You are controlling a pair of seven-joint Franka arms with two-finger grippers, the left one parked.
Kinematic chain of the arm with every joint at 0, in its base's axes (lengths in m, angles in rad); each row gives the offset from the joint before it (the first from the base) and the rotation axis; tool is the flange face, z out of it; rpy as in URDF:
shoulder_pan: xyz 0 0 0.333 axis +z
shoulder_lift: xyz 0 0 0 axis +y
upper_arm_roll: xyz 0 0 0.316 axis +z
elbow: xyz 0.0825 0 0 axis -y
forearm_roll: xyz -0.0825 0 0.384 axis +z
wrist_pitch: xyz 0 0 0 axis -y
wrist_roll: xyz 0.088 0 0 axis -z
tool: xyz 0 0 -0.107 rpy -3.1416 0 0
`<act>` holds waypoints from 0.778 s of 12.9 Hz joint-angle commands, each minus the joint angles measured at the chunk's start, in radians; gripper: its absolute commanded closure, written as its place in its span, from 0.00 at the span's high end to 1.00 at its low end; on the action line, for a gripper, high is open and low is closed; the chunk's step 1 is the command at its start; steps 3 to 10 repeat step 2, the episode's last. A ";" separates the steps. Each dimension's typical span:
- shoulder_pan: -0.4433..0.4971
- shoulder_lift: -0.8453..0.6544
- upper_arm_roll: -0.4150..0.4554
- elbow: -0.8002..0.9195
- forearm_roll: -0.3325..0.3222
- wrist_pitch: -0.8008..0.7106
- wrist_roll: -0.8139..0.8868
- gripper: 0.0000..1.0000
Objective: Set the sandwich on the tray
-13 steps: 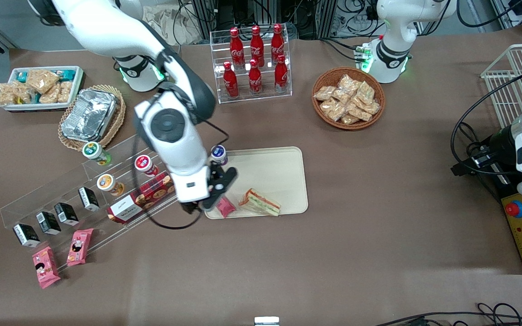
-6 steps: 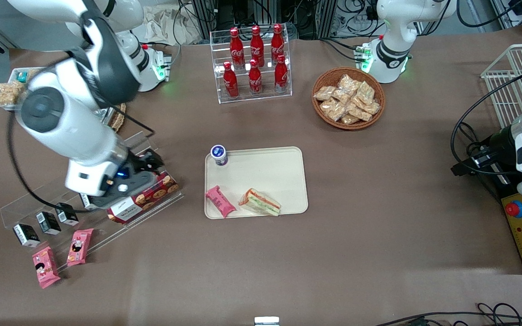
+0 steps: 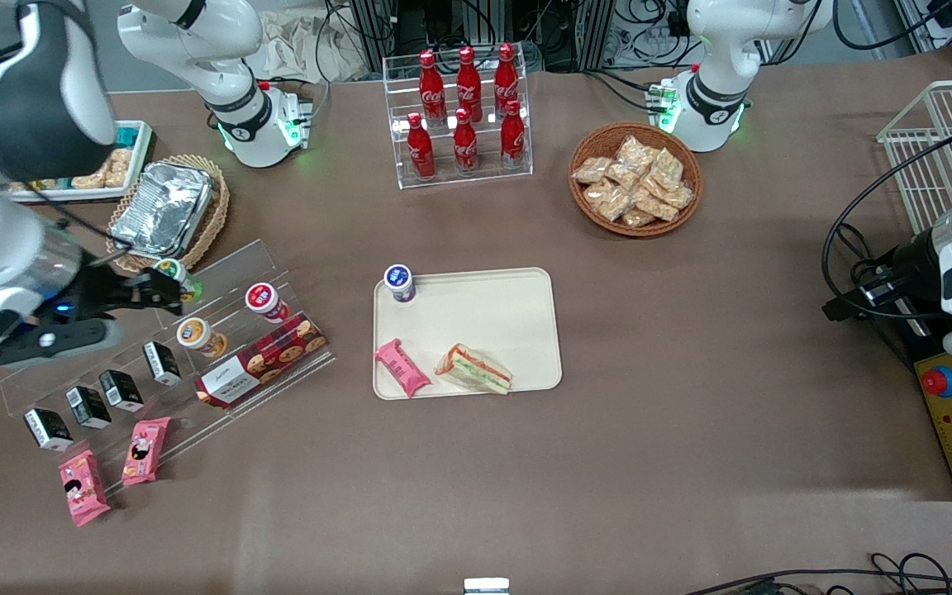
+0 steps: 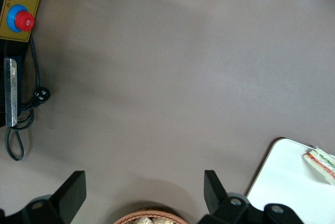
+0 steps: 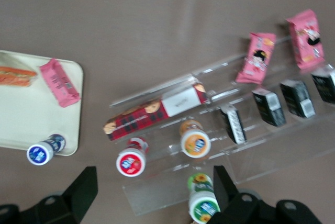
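The sandwich [image 3: 473, 369], a wrapped white-bread wedge with red and green filling, lies flat on the cream-beige tray [image 3: 488, 318], at the tray edge nearest the front camera. It also shows in the right wrist view [image 5: 15, 76] on the tray [image 5: 26, 122], and in the left wrist view [image 4: 322, 160]. My right gripper [image 3: 160, 291] hangs open and empty above the clear acrylic rack [image 3: 220, 273], well away from the tray toward the working arm's end. In the right wrist view the gripper [image 5: 154, 185] has its jaws spread wide over a green-lidded cup [image 5: 203, 203].
A pink snack bar [image 3: 402, 368] and a blue-lidded cup [image 3: 398, 282] also sit on the tray. The rack holds cups, black cartons and a cookie box [image 3: 261, 359]. Two pink packets [image 3: 104, 467], a foil container [image 3: 164, 208], cola bottles [image 3: 464, 107] and a snack basket [image 3: 635, 178] stand around.
The right arm has swung from over the tray's edge to above the acrylic rack, toward the working arm's end. The sandwich and pink bar stay put on the tray.
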 commanded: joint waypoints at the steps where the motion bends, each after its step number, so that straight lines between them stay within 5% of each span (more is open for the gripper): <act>1: -0.008 -0.017 -0.050 0.030 0.031 -0.042 0.006 0.98; 10: -0.008 -0.017 -0.064 0.033 0.032 -0.051 0.005 0.98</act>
